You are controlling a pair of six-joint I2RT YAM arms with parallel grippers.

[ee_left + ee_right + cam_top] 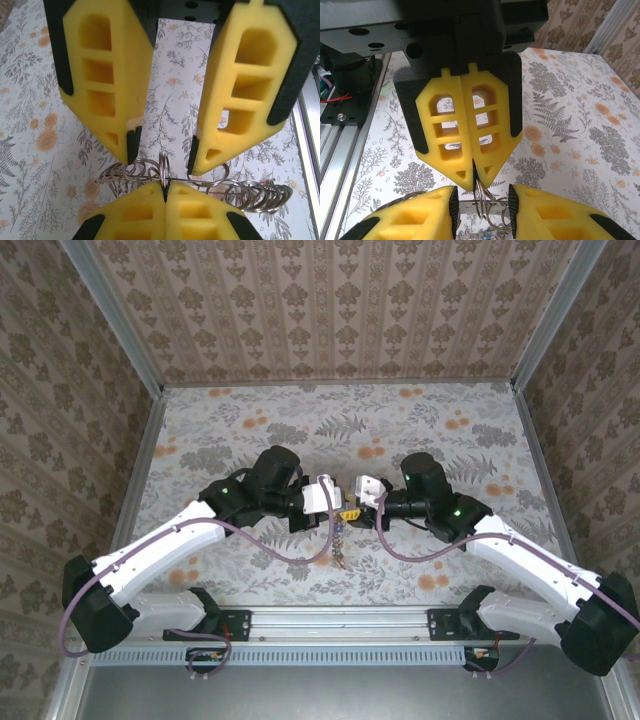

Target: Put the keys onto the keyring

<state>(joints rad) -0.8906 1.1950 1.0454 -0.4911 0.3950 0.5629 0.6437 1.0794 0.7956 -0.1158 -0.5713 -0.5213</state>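
**Left arm has the ring; right jaws straddle it**

Your left gripper [165,189] is closed tight, its two pads meeting on one wire loop of the keyring [163,167]. That loop stands upright and edge-on, straight out from the seam of the pads. Your right gripper [482,200] is part open, with one finger on either side of that same loop, and seems to grip nothing. You cannot tell whether its tips brush the wire. It is the arm free to work, and the loop lies right between its tips.

From the pinched loop the rest of the keyring runs out sideways as a string of loops, its long axis crossing the line of both grippers. Seen from above, it hangs from the loop toward the arm bases. Those trailing loops crowd the right fingertips and could snag. The keys are too small to tell from the loops. Beneath the loop is the floral table [420,430].
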